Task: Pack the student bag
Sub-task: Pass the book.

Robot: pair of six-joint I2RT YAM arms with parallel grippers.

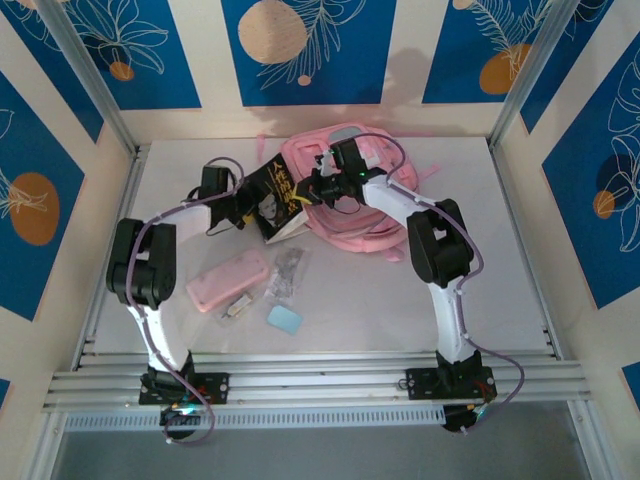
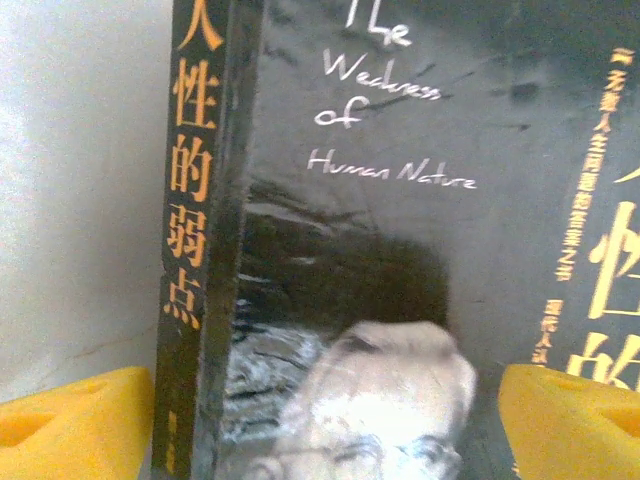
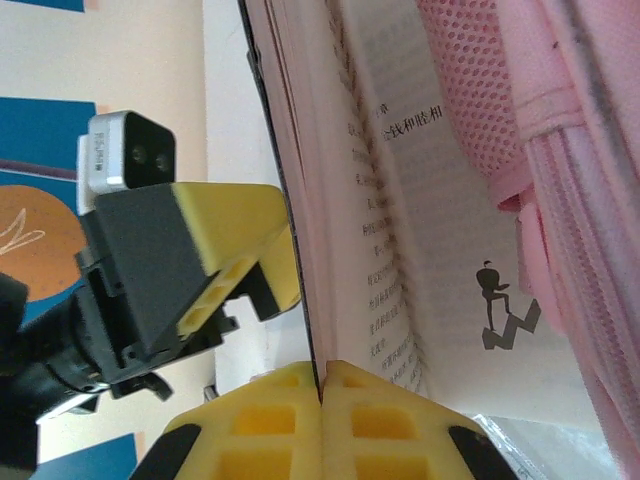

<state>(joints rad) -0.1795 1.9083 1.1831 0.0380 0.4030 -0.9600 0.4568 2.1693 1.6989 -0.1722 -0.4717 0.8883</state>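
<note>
Firmly, right tool tight on open book.

My left arm and right arm both wear white shells between chunky black joint housings, with lilac cables looping alongside. A green light glows at one wrist. The right gripper has blocky yellow fingers with rectangular hollows.

Top external camera: fixed above and behind the 2 arm bases, looking down over the whole table. Left wrist camera: very near, square on the book cover and spine. Right wrist camera: very near, sighting along the book's open pages beside the student bag. All 3 views share the book.
</note>
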